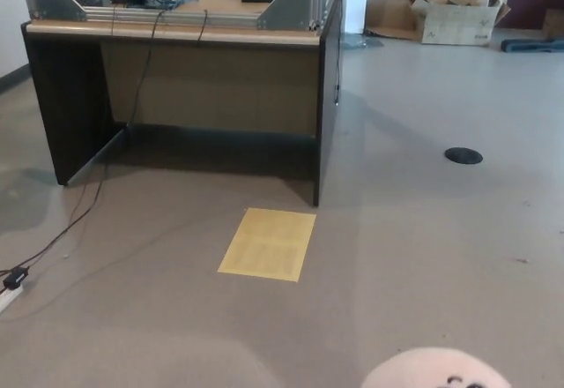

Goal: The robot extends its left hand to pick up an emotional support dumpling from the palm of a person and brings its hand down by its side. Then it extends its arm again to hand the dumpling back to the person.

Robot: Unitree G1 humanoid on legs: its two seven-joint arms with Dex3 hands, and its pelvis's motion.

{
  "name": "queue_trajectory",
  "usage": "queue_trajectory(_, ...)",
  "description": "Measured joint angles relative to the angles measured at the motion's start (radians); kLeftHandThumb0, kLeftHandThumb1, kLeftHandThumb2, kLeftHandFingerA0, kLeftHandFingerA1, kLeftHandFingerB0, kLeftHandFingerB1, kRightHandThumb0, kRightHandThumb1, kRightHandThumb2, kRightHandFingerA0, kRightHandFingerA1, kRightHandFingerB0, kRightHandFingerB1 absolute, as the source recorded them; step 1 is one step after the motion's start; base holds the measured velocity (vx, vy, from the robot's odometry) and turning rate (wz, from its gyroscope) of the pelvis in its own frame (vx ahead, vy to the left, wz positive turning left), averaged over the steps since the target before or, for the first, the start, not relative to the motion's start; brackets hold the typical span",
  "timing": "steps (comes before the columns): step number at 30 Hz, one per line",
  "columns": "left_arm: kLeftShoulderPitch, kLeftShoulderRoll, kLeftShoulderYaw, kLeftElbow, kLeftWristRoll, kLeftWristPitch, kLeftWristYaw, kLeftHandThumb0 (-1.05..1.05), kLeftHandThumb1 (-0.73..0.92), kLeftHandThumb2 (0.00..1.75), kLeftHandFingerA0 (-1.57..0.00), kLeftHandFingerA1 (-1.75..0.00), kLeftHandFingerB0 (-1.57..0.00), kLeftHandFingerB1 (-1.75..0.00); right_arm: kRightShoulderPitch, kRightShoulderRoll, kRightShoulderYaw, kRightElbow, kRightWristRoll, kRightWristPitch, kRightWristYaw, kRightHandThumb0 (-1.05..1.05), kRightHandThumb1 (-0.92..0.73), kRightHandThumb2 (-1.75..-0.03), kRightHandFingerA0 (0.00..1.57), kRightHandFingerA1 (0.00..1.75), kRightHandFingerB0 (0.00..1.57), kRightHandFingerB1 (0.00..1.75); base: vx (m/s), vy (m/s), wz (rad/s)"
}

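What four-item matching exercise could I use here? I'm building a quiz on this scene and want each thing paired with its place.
Things:
1. emotional support dumpling
2. yellow sheet
3. cardboard box
4. black floor disc

Places:
A. far back by the wall, upper right
B. flat on the floor just in front of the desk
C. bottom edge of the picture, only its top showing
D. on the open floor to the right of the desk

Pairs: 1-C, 2-B, 3-A, 4-D
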Motion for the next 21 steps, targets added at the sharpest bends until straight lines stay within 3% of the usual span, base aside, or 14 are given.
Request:
queue_trajectory(2,-0.013,0.007,0.023,0.02,-0.025,-0.014,-0.024,-0.32,0.31,0.54,-0.9,-0.51,-0.65,-0.44,-0.01,0.0,-0.018,0.001,0.02,-0.029,0.014,-0.3,-0.59,-0.58,1.02,0.62,0.34,0.33,0.11,-0.002,0.01)
queue_trajectory(5,-0.018,0.008,0.039,0.043,-0.05,-0.024,-0.046,-0.32,0.31,0.54,-0.9,-0.51,-0.65,-0.44,-0.016,0.0,-0.03,0.017,0.039,-0.059,0.03,-0.3,-0.59,-0.58,1.02,0.62,0.34,0.33,0.1,-0.001,0.02)
queue_trajectory(6,-0.018,0.009,0.041,0.049,-0.056,-0.027,-0.053,-0.32,0.31,0.55,-0.85,-0.51,-0.64,-0.44,-0.017,0.001,-0.032,0.024,0.045,-0.069,0.035,-0.3,-0.6,-0.58,1.06,0.96,0.33,0.33,0.1,-0.003,0.0)
queue_trajectory(8,-0.021,0.01,0.043,0.06,-0.068,-0.031,-0.063,-0.32,0.31,0.55,-0.85,-0.51,-0.64,-0.44,-0.021,0.001,-0.033,0.04,0.048,-0.091,0.04,-0.3,-0.6,-0.58,1.06,0.96,0.33,0.33,0.05,-0.002,0.01)
queue_trajectory(9,-0.022,0.01,0.044,0.062,-0.072,-0.032,-0.064,-0.32,0.3,0.55,-0.84,-0.51,-0.63,-0.45,-0.023,0.001,-0.033,0.044,0.049,-0.097,0.04,-0.3,-0.6,-0.58,1.0,0.64,0.33,0.34,0.0,0.0,0.0)
queue_trajectory(13,-0.025,0.011,0.044,0.066,-0.089,-0.047,-0.073,-0.33,0.3,0.55,-0.84,-0.51,-0.64,-0.45,-0.034,0.001,-0.028,0.06,0.046,-0.137,0.037,-0.31,-0.6,-0.58,1.01,0.63,0.33,0.34,0.0,0.0,0.0)
queue_trajectory(14,-0.025,0.011,0.044,0.066,-0.093,-0.053,-0.077,-0.39,0.29,0.56,-0.75,-0.49,-0.6,-0.45,-0.034,0.001,-0.026,0.066,0.045,-0.147,0.036,-0.29,-0.61,-0.58,1.07,0.92,0.33,0.33,0.0,0.0,0.0)
queue_trajectory(15,-0.024,0.011,0.044,0.064,-0.096,-0.058,-0.08,-0.31,0.31,0.5,-0.7,-0.43,-0.6,-0.41,-0.035,0.001,-0.025,0.07,0.045,-0.153,0.035,-0.21,-0.44,-0.92,0.99,0.93,0.19,0.5,0.0,0.0,0.0)
queue_trajectory(16,-0.023,0.011,0.045,0.058,-0.1,-0.063,-0.088,-0.31,0.31,0.5,-0.7,-0.43,-0.6,-0.41,-0.037,0.001,-0.023,0.074,0.044,-0.161,0.034,-0.21,-0.44,-0.92,0.99,0.93,0.19,0.5,0.0,0.0,0.0)
queue_trajectory(17,-0.022,0.011,0.045,0.053,-0.104,-0.067,-0.096,-0.42,0.29,0.57,-0.57,-0.44,-0.49,-0.42,-0.037,0.001,-0.021,0.076,0.043,-0.166,0.033,-0.29,-0.61,-0.58,1.06,0.94,0.32,0.33,0.0,0.0,0.0)
queue_trajectory(21,-0.02,0.017,0.045,-0.045,-0.137,-0.087,-0.163,-0.42,0.29,0.57,-0.57,-0.44,-0.49,-0.42,-0.042,0.001,-0.013,0.077,0.041,-0.184,0.026,-0.29,-0.61,-0.58,1.06,0.94,0.32,0.33,0.0,0.0,0.0)
